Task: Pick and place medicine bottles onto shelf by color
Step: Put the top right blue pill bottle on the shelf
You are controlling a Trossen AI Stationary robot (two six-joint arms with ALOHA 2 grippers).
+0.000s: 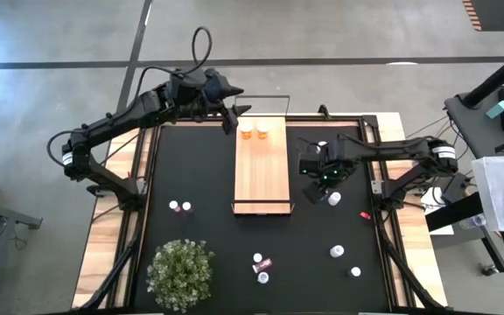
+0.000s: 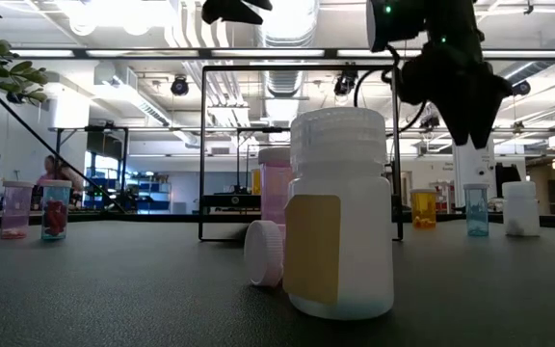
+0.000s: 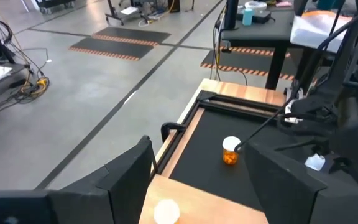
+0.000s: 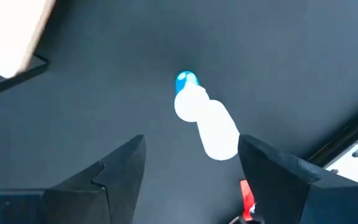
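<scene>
The shelf (image 1: 263, 171) is a light wood board lying on the black mat. Two orange medicine bottles (image 1: 254, 132) stand at its far end. My left gripper (image 3: 197, 180) hovers open above that far end, over a white cap (image 3: 166, 211). An orange bottle (image 3: 230, 151) stands on the mat beyond. My right gripper (image 4: 191, 168) points down, open, above a white bottle (image 4: 219, 134) and a blue bottle with a white cap (image 4: 187, 87). Both stand on the mat to the right of the shelf, and the gripper touches neither.
More bottles stand on the mat: two at the left (image 1: 179, 206), a cluster near the front (image 1: 261, 267), two at the near right (image 1: 346, 261). A bushy plant (image 1: 180, 271) fills the near left corner. A small red thing (image 1: 365, 214) lies by the mat's right edge.
</scene>
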